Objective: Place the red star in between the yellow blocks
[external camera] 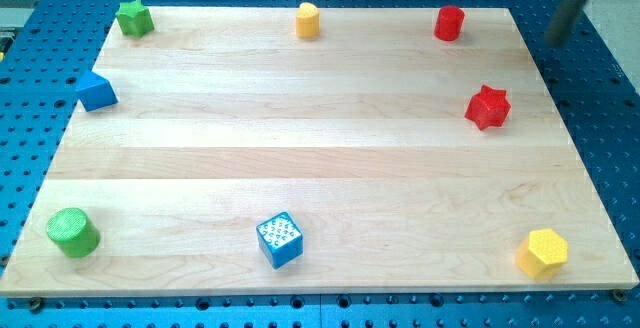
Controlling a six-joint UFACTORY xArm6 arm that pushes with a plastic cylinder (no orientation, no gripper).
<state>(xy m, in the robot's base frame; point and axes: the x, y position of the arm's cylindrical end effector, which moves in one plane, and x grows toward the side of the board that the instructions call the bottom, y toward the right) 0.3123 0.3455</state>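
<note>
Eight small coloured blocks lay on the pale wooden surface [320, 158], two of each colour. The reds were a red star block [488, 106] and a red cylinder block [449, 23]. The yellows were a yellow cylinder block [307, 19] and a yellow hexagonal block [543, 252]. The greens were a green star block [134, 17] and a green cylinder block [72, 232]. The blues were a plain blue cube block [96, 90] and a blue cube block with a white dotted top [280, 239].

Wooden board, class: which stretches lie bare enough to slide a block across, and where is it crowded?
The whole middle is bare, ringed by the yellow cylinder, red star, blue cube and blue block. The bottom stretch between the blue cube and yellow hexagonal block is free too. Nowhere is crowded; blocks hug the edges. My tip sits off the board, at the view's top right.
</note>
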